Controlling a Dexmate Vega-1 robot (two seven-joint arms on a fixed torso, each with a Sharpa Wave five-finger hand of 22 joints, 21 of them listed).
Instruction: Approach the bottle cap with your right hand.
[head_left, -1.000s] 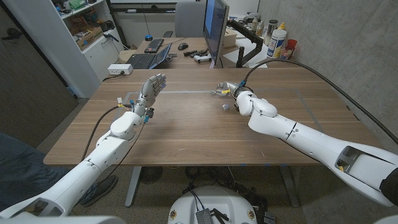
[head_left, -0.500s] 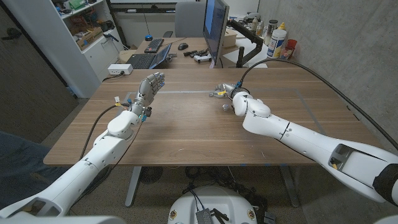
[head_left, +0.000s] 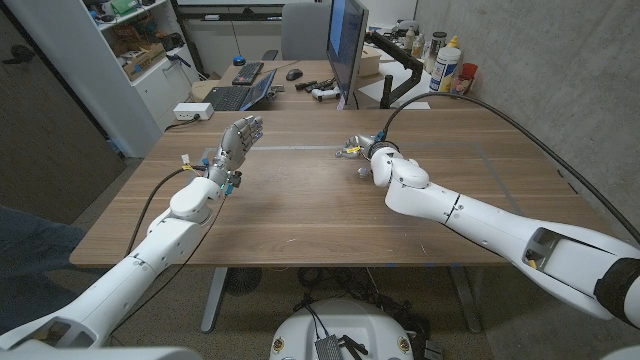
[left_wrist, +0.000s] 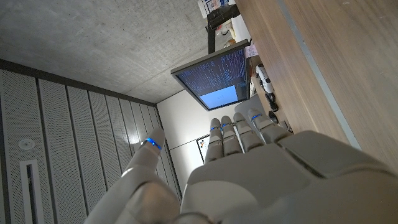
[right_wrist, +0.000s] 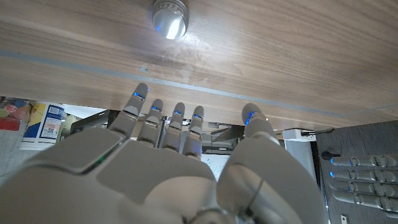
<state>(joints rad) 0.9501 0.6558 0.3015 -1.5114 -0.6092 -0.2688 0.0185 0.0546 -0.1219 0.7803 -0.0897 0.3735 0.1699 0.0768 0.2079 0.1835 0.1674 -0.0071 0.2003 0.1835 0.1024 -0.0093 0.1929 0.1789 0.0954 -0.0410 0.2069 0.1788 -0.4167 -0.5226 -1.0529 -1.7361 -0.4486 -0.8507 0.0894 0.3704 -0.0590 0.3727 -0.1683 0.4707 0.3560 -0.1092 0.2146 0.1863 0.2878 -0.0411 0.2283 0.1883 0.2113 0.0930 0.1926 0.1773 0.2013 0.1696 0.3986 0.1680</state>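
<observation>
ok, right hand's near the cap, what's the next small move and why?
Probably ease the right hand a little further toward the bottle cap with fingers kept apart. In the right wrist view the cap lies on the table past the fingertips, untouched, and the hand holds nothing.

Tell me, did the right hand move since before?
Yes. In the head view the right hand has come down a little, and the cap now peeks out beside its wrist.
</observation>
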